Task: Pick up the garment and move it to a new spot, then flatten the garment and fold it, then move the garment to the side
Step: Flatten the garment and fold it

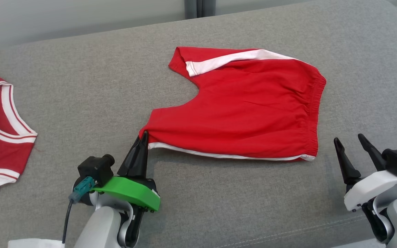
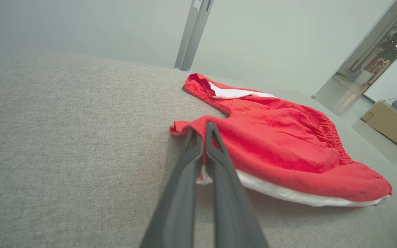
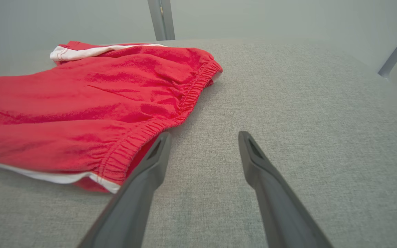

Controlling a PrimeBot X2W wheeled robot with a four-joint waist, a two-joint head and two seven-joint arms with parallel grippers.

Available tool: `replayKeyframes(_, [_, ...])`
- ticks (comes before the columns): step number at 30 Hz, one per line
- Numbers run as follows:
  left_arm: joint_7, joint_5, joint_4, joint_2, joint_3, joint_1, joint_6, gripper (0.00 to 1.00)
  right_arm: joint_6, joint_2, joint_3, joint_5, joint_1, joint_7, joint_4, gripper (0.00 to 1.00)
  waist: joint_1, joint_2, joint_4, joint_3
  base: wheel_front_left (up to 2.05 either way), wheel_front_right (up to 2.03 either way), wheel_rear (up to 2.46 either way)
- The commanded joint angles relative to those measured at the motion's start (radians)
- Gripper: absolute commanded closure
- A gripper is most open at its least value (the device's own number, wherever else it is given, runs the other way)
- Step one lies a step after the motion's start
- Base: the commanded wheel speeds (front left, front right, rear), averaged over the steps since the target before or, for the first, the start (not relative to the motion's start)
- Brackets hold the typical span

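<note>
Red shorts (image 1: 246, 113): soft, light, limp. Left hand (image 1: 144, 135) pinching leg-hem corner (image 1: 154, 137); right hand (image 1: 348, 138) spread beside waistband corner (image 1: 308, 154), likely second hold.

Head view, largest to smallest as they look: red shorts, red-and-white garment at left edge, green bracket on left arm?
1. red shorts, clearly largest.
2. red-and-white garment, partly cut off by the frame edge; visible part only.
3. green bracket, smallest, despite sitting nearest the camera.
</note>
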Motion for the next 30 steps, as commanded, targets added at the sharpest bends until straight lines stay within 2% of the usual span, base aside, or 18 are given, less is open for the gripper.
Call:
replayKeyframes(1, [-0.001, 0.013, -0.008, 0.005, 0.008, 0.014, -0.002, 1.00, -0.001, 0.004, 0.002, 0.005, 0.013, -0.003, -0.003, 0.00, 0.0000, 0.0000, 0.022, -0.003, 0.00, 0.00, 0.00])
replayKeyframes(6, [-0.001, 0.032, -0.016, 0.016, 0.021, 0.032, -0.002, 1.00, -0.001, 0.028, 0.031, 0.016, -0.006, -0.003, -0.011, 0.00, 0.0000, 0.0000, 0.064, 0.010, 0.00, 0.00, 0.00])
replayKeyframes(10, [-0.001, 0.040, 0.021, 0.031, 0.024, -0.009, -0.002, 1.00, -0.001, 0.047, 0.075, 0.032, -0.037, -0.003, -0.018, 0.00, 0.0000, 0.0000, 0.066, 0.035, 0.00, 0.00, 0.00])
replayKeyframes(15, [-0.001, 0.057, 0.110, 0.057, 0.014, -0.091, -0.002, 1.00, -0.001, 0.058, 0.129, 0.041, -0.085, -0.003, -0.016, 0.00, 0.0000, 0.0000, 0.032, 0.072, 0.00, 0.00, 0.00])
replayKeyframes(20, [-0.001, 0.107, 0.243, 0.072, 0.067, -0.201, 0.006, 1.00, -0.001, 0.069, 0.149, 0.053, -0.104, -0.003, -0.015, 0.00, 0.0000, 0.0000, -0.025, 0.106, 0.00, 0.00, 0.00])
replayKeyframes(24, [-0.001, 0.146, 0.323, 0.065, 0.115, -0.247, 0.022, 1.00, -0.001, 0.081, 0.153, 0.077, -0.096, -0.003, -0.036, 0.00, 0.0000, 0.0000, -0.061, 0.122, 0.00, 0.00, 0.00])
replayKeyframes(29, [-0.001, 0.179, 0.393, 0.052, 0.145, -0.281, 0.019, 1.00, -0.001, 0.101, 0.190, 0.124, -0.076, -0.003, -0.106, 0.00, 0.0000, 0.0000, -0.081, 0.128, 0.00, 0.00, 0.00])
replayKeyframes(30, [-0.001, 0.184, 0.399, 0.050, 0.150, -0.282, 0.018, 0.94, -0.001, 0.103, 0.202, 0.134, -0.073, -0.003, -0.117, 0.00, 0.0000, 0.0000, -0.081, 0.130, 0.00, 0.00, 0.00])
